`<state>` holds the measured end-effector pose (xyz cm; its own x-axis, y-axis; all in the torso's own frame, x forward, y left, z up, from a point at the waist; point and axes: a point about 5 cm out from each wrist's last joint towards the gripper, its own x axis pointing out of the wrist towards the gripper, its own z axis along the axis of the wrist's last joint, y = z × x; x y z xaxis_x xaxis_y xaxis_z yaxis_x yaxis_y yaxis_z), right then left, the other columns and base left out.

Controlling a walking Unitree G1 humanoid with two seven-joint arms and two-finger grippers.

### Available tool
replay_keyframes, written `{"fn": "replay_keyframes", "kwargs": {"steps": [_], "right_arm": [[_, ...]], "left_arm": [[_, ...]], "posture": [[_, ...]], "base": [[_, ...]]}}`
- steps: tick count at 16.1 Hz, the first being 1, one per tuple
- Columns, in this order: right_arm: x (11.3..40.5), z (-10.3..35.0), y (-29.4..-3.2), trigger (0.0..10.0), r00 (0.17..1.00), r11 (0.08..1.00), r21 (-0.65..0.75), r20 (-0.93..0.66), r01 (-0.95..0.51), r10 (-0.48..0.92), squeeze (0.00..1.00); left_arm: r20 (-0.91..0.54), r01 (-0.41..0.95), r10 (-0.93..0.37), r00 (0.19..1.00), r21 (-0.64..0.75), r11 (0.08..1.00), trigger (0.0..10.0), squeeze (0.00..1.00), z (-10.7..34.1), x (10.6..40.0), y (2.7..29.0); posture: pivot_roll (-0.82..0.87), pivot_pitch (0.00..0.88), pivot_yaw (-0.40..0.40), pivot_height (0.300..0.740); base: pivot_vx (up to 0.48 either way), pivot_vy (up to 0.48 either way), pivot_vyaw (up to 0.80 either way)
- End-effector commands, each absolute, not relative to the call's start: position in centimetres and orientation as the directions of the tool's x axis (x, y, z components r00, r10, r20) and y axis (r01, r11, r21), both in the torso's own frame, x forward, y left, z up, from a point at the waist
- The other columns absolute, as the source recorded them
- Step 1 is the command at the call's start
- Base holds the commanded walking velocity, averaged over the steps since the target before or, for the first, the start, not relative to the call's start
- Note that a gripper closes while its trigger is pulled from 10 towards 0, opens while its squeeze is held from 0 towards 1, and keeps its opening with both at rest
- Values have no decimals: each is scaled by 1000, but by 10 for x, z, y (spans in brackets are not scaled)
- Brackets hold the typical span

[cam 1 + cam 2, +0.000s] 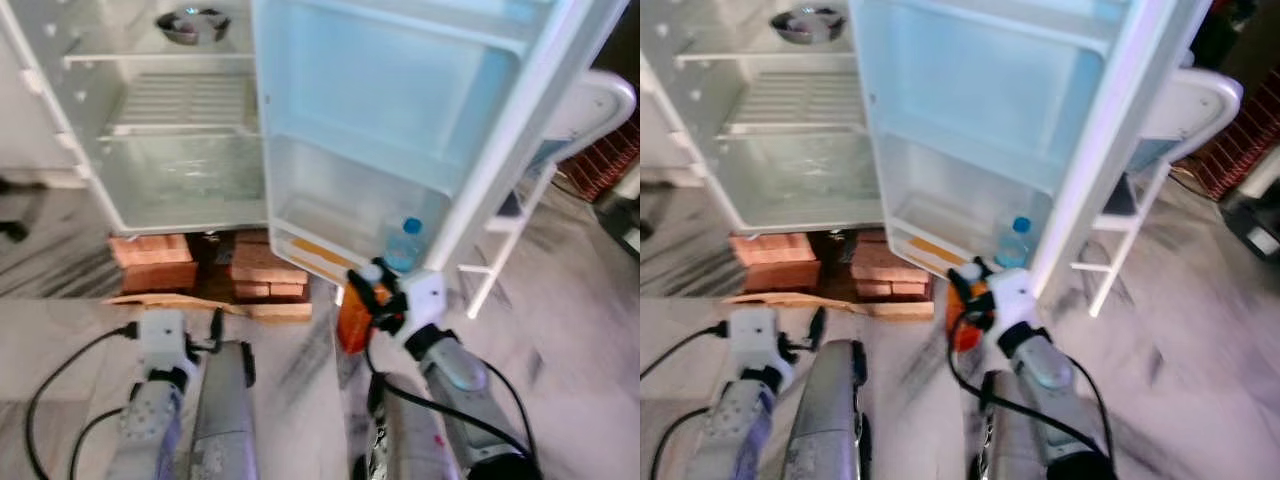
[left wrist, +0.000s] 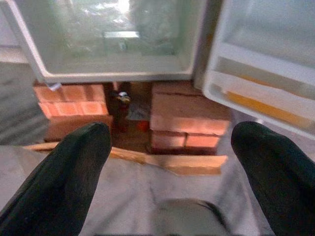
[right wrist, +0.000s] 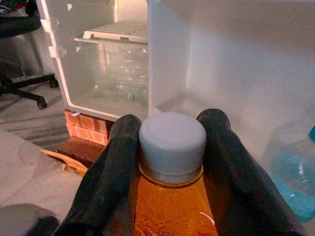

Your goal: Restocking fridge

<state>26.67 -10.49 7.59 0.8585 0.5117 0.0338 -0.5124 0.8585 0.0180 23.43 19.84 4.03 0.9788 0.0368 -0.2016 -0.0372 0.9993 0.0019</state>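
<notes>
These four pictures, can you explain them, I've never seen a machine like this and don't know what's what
It is a walking robot restocking a fridge. Two pictures come from cameras on its head, looking down at its silver arms. The other two come from cameras on its wrists, looking along black fingers. The fridge stands open on bricks, a bowl on its top shelf. A blue water bottle stands in the lowest door shelf. The right hand grips an orange bottle with a white cap, just outside that shelf. The left hand is open, low before the bricks.

White fridge (image 1: 150, 150); orange bottle (image 3: 170, 209), grey-white cap (image 3: 172, 140); blue bottle (image 1: 403, 247); red-orange bricks (image 1: 152, 260).
</notes>
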Motion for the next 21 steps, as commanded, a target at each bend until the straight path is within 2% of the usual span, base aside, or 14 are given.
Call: {"fn": "replay_keyframes", "kwargs": {"steps": [1, 7, 10, 14, 17, 19, 21], "right_arm": [[273, 90, -101, 10000, 845, 850, -24, 97, -527, 526, 0], [307, 121, -66, 10000, 799, 825, -120, 209, -552, 564, 0], [328, 145, -44, 10000, 747, 796, -267, 281, -543, 603, 0], [341, 165, -37, 10000, 706, 757, -464, 325, -460, 629, 0], [348, 158, -41, 10000, 721, 709, -595, 291, -379, 630, 0], [344, 138, -37, 10000, 728, 624, -702, 221, -344, 649, 0], [339, 121, -33, 10000, 748, 608, -701, 160, -373, 644, 0]], "left_arm": [[-158, -26, 28, 987, 11, 1000, 10000, 0, 51, 239, 195], [-165, -30, 37, 986, 45, 999, 10000, 0, 56, 227, 200], [-169, -33, 46, 985, 81, 996, 10000, 0, 61, 214, 202], [-175, -32, 55, 983, 129, 991, 10000, 0, 68, 194, 205], [-200, -27, 53, 978, 134, 991, 10000, 0, 73, 180, 206], [-217, -22, 51, 975, 131, 991, 10000, 0, 75, 174, 204], [-227, -19, 48, 973, 130, 991, 10000, 0, 76, 171, 203]], "posture": [[98, 148, -75, 550], [143, 204, -79, 550], [194, 249, -86, 550], [232, 307, -89, 550], [256, 354, -82, 550], [261, 365, -76, 550], [272, 374, -81, 550]], "base": [[0, 0, 0], [0, 0, 0], [0, 0, 0], [0, 0, 0], [0, 0, 0], [0, 0, 0], [0, 0, 0]]}}
